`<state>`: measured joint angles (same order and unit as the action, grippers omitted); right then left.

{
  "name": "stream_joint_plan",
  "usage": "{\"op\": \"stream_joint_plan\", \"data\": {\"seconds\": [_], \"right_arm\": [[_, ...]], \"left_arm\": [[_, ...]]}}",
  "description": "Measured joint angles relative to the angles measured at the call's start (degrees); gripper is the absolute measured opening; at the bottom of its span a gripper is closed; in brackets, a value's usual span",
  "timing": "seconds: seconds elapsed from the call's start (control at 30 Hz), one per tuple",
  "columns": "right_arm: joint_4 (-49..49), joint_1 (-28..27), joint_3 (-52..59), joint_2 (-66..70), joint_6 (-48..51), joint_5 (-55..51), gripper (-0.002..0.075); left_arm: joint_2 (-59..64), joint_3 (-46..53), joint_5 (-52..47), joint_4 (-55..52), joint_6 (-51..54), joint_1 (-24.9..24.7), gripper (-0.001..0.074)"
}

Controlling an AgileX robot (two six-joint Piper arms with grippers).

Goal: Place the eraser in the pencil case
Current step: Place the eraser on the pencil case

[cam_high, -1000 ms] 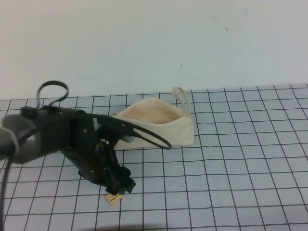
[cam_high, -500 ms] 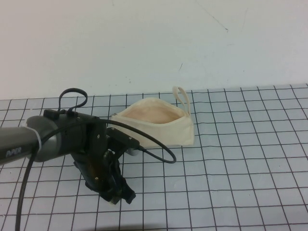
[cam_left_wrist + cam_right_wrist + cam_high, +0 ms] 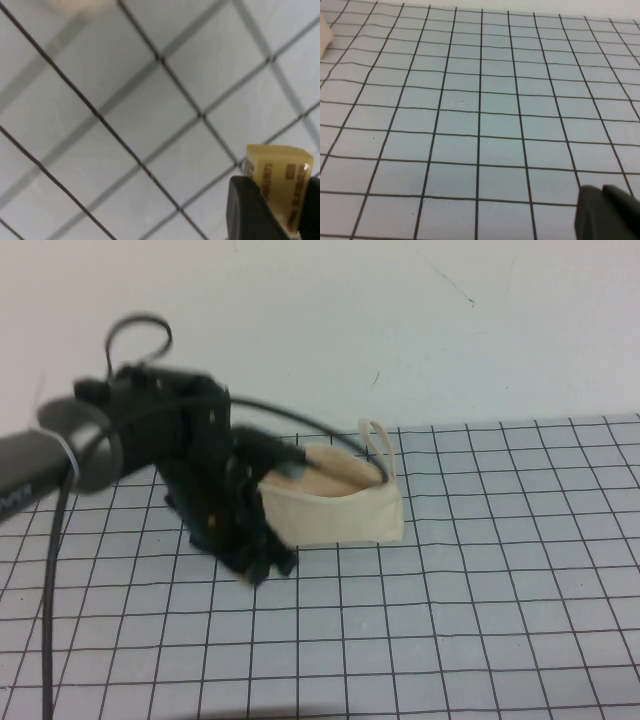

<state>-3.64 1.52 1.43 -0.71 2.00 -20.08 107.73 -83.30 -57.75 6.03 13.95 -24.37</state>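
1. while it hangs above the gridded mat (image 3: 480,590), the left gripper (image 3: 258,562) sits at the left end of the pencil case (image 3: 335,505), its dark fingers pointing down toward the mat.
2. seen from the left wrist, the eraser (image 3: 278,182) is clamped between the left gripper's (image 3: 280,210) two dark fingers (image 3: 245,210), its tan-yellow face with dark print turned to the camera and the grid lines of the mat behind it.
3. from the high view the eraser itself is hidden behind the black fingers and cannot be made out.
4. the pencil case stands on the mat near the back edge, mouth upward, pale peach lining showing, its loop strap (image 3: 378,445) sticking up at the right end.
5. the left arm (image 3: 60,455) and a black cable (image 3: 290,425) overlap the left part of the case.
6. the right gripper (image 3: 607,212) shows only as a dark tip in the right wrist view, above bare mat (image 3: 470,110); its fingers are together.
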Motion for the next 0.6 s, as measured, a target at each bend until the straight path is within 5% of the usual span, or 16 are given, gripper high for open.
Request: {"op": "stream_joint_plan", "data": {"seconds": [0.33, 0.53, 0.6], "right_arm": [[0.0, 0.0, 0.0, 0.0, 0.0, 0.0, -0.0001], [0.0, 0.0, 0.0, 0.0, 0.0, 0.0, -0.0001], [0.0, 0.0, 0.0, 0.0, 0.0, 0.0, -0.0001]], "left_arm": [[0.0, -13.5, 17.5, 1.0, 2.2, 0.0, 0.0190], [3.9, -13.5, 22.7, -0.2, 2.4, 0.0, 0.0470], [4.1, -13.5, 22.8, -0.6, 2.4, 0.0, 0.0497]]}}
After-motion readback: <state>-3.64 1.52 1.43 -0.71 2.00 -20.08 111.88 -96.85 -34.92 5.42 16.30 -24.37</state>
